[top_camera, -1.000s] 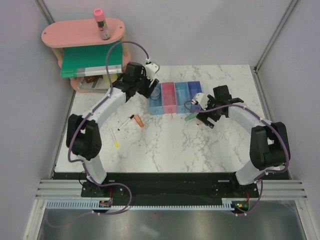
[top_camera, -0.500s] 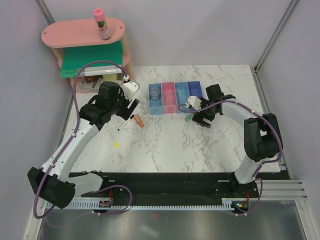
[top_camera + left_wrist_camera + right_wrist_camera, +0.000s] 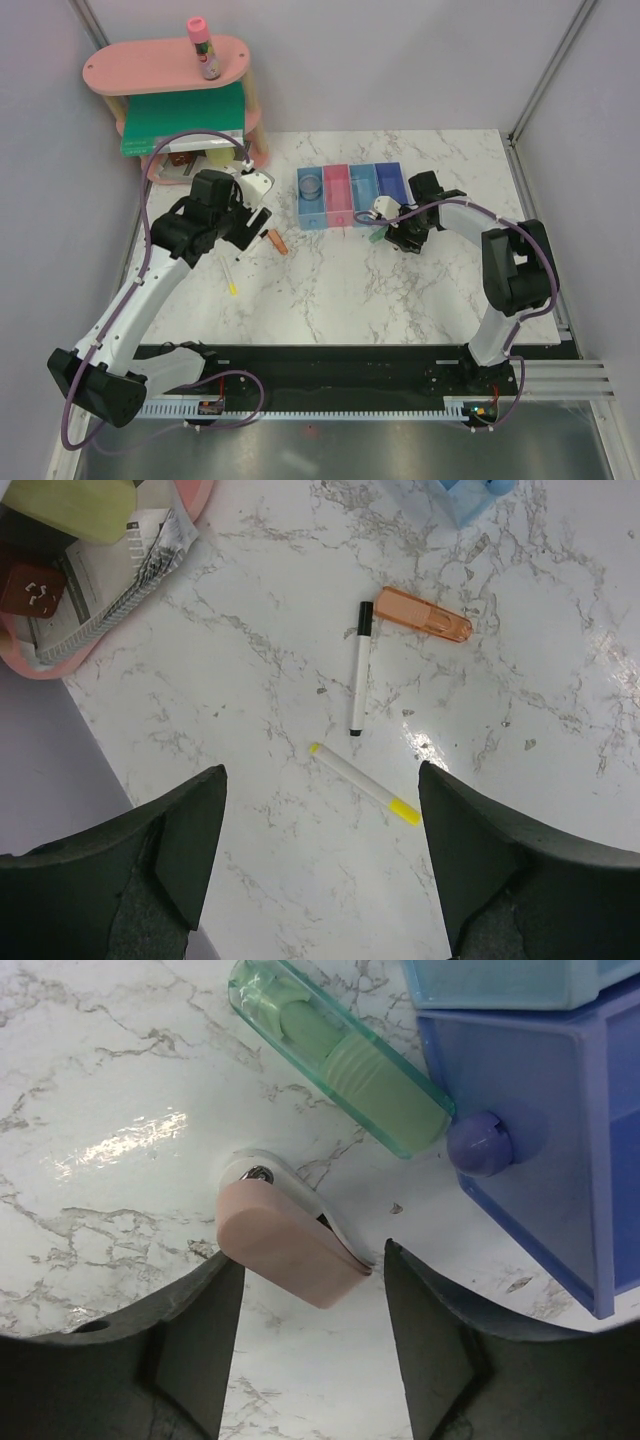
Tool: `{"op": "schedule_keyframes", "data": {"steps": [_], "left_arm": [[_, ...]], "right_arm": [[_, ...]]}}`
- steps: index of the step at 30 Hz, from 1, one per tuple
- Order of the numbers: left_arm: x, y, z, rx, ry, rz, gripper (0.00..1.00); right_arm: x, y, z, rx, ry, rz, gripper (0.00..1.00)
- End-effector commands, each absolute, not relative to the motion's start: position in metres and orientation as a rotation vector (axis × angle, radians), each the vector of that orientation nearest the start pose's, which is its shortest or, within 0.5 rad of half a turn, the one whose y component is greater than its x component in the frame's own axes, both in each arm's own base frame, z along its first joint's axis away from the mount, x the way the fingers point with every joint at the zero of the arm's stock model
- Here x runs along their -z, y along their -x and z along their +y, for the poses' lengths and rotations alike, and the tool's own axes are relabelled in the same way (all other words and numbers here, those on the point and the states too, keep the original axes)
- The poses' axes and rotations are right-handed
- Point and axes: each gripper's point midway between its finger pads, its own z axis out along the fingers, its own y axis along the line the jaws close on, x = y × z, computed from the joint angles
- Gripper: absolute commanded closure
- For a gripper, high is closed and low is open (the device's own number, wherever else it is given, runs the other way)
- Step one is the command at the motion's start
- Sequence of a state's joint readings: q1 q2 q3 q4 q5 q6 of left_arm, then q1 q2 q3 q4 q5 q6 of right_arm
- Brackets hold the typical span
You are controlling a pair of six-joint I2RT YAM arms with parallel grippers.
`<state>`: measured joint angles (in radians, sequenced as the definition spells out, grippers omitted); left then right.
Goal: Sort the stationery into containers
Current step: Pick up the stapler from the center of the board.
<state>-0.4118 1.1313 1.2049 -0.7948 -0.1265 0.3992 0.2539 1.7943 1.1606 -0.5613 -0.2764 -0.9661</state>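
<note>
R gripper (image 3: 312, 1270), jaws apart, just narrowed round pink stapler (image 3: 280, 1235) in front of bins (image 3: 338, 200); L gripper (image 3: 320, 810), spread, swung left of bins over marker (image 3: 358, 680). Pickups next, prob.

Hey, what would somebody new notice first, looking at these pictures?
On the marble table a row of four bins sits toward the far side, with a clear pot in the leftmost; a pink shelf stands at back left. The left gripper hangs open above a marker, an orange piece and a yellow-tipped stick. The right gripper straddles a pink stapler beside a green case.
</note>
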Motion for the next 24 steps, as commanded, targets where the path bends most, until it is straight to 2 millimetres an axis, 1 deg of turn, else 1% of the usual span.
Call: {"op": "schedule_keyframes", "data": {"steps": [1, 5, 9, 11, 12, 14, 18, 20, 21, 24], "left_arm": [[-0.255, -0.297, -0.087, -0.152, -0.851, 2.092, 0.16], [-0.255, -0.298, -0.087, -0.149, -0.850, 2.096, 0.16], [-0.257, -0.298, -0.089, -0.135, -0.842, 2.094, 0.16], [-0.258, -0.297, -0.089, -0.131, -0.839, 2.097, 0.16], [-0.258, -0.297, -0.090, -0.126, -0.837, 2.098, 0.16], [-0.258, -0.296, -0.090, -0.121, -0.836, 2.098, 0.16], [-0.259, -0.296, -0.089, -0.129, -0.840, 2.097, 0.16], [-0.260, -0.295, -0.090, -0.125, -0.839, 2.095, 0.16], [-0.261, -0.295, -0.090, -0.122, -0.838, 2.094, 0.16], [-0.262, -0.295, -0.089, -0.124, -0.837, 2.095, 0.16]], "right_arm": [[-0.048, -0.369, 0.121, -0.192, 1.617, 2.092, 0.36], [-0.048, -0.357, 0.118, -0.194, 1.635, 2.096, 0.40], [-0.050, -0.345, 0.116, -0.202, 1.662, 2.098, 0.50], [-0.048, -0.336, 0.114, -0.209, 1.687, 2.111, 0.52], [-0.050, -0.334, 0.115, -0.205, 1.697, 2.100, 0.55], [-0.048, -0.328, 0.113, -0.206, 1.712, 2.105, 0.58], [-0.045, -0.317, 0.114, -0.220, 1.742, 2.106, 0.60], [-0.043, -0.314, 0.114, -0.221, 1.751, 2.107, 0.57], [-0.043, -0.313, 0.116, -0.223, 1.756, 2.102, 0.52], [-0.042, -0.314, 0.120, -0.229, 1.743, 2.107, 0.52]]}}
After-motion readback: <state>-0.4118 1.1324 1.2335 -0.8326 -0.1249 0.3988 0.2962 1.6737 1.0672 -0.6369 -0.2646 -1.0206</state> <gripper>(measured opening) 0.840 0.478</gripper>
